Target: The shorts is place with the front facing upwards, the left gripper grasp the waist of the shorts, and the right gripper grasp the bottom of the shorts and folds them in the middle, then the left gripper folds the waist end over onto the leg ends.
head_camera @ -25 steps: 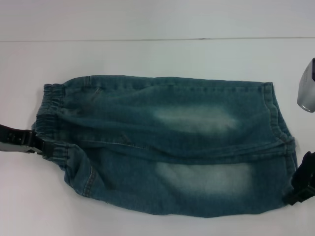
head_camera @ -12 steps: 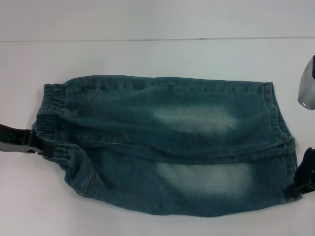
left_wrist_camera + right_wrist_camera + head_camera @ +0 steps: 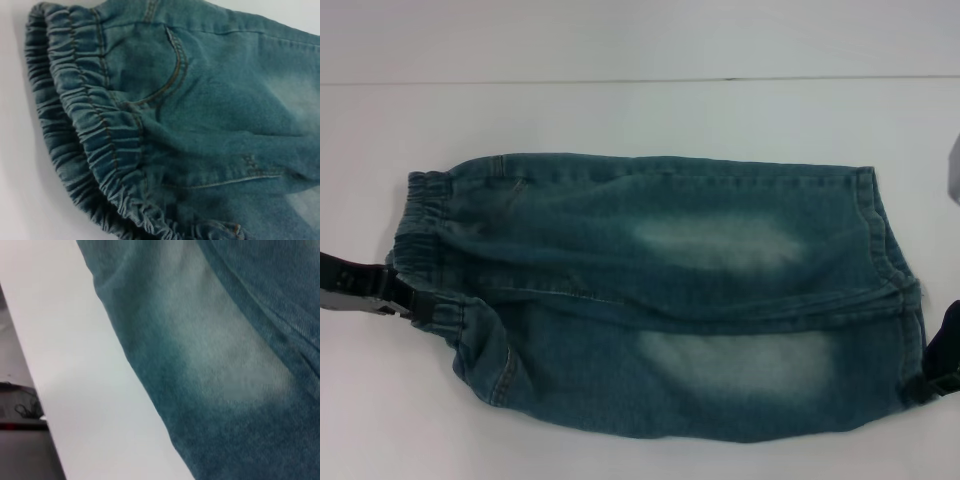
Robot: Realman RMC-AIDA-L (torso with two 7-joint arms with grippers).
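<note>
one pair of shorts [image 3: 670, 300], two grippers, left gripper [image 3: 405, 300], right gripper [image 3: 925, 385], one table [image 3: 640, 115]

A white table [image 3: 620, 115] carries the shorts [image 3: 670, 300], unfolded and lying flat with their waist [image 3: 420, 240] leftward.

left hand [image 3: 405, 300] low at left edge | right hand [image 3: 938, 365] at right edge (mostly cropped)

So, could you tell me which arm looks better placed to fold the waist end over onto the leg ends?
Left: the left gripper sits at the waist; the right gripper is at the leg ends.
</note>
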